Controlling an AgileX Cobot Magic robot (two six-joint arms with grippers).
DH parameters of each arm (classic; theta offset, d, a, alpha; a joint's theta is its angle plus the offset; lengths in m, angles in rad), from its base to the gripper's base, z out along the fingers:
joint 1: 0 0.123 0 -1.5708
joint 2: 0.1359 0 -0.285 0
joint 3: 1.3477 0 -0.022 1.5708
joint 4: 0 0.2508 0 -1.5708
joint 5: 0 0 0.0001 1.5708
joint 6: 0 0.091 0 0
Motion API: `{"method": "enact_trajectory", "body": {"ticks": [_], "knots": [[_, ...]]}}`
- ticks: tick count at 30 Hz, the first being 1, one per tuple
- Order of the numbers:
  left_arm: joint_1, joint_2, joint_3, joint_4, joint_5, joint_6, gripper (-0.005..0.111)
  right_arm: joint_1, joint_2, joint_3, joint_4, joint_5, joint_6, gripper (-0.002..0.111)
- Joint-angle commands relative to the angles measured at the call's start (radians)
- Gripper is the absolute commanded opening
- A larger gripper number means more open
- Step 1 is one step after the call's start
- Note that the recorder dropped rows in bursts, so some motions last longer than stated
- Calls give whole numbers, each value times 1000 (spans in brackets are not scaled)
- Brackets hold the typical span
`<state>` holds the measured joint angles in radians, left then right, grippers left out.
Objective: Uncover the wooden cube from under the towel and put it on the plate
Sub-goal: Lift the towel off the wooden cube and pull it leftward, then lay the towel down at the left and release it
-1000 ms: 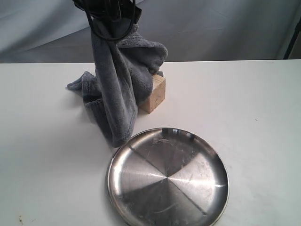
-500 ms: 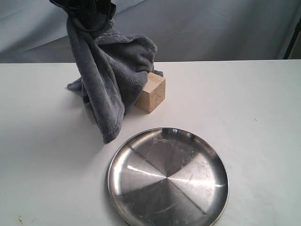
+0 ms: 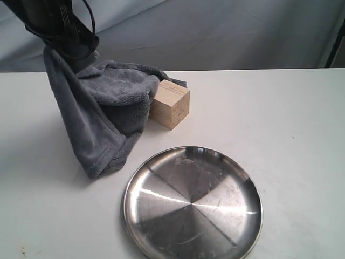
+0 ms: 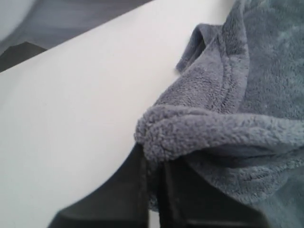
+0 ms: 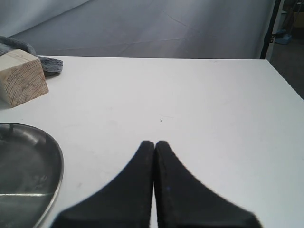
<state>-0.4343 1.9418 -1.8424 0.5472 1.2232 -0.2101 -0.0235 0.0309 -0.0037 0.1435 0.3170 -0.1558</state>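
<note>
**Towel held up, cube bare on the worktop**

The left fingers [image 4: 124, 202] are clamped on a bunched fold of the grey towel [image 3: 105, 110], holding it up so that it hangs in a drape down to the white worktop [image 3: 291, 124]. The wooden cube [image 3: 171, 103] stands uncovered on the worktop, with the towel against its left side. It is near the steel plate [image 3: 192, 204] but not touching it. The right fingers [image 5: 137, 185] are pressed together and hold nothing.

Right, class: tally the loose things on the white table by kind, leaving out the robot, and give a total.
Pale wooden cube: 1
Dark grey fleecy towel: 1
Round shiny steel plate: 1
Total: 3
</note>
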Motion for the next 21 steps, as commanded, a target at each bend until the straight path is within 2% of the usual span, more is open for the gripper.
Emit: {"method": "enact_trajectory", "body": {"ticks": [1,8,13,15,21], "knots": [[16,-11,59,9,-4,-28,0,4,2,4,-9,-3,-1,0],[67,-11,169,16,-22,-32,0,4,2,4,-1,-3,-1,0],[170,-11,316,16,-47,-50,0,4,2,4,-1,-3,-1,0],[188,-16,376,14,-42,-50,0,4,2,4,-1,-3,-1,0],[191,-102,584,32,-127,-80,0,4,2,4,-1,-3,-1,0]]}}
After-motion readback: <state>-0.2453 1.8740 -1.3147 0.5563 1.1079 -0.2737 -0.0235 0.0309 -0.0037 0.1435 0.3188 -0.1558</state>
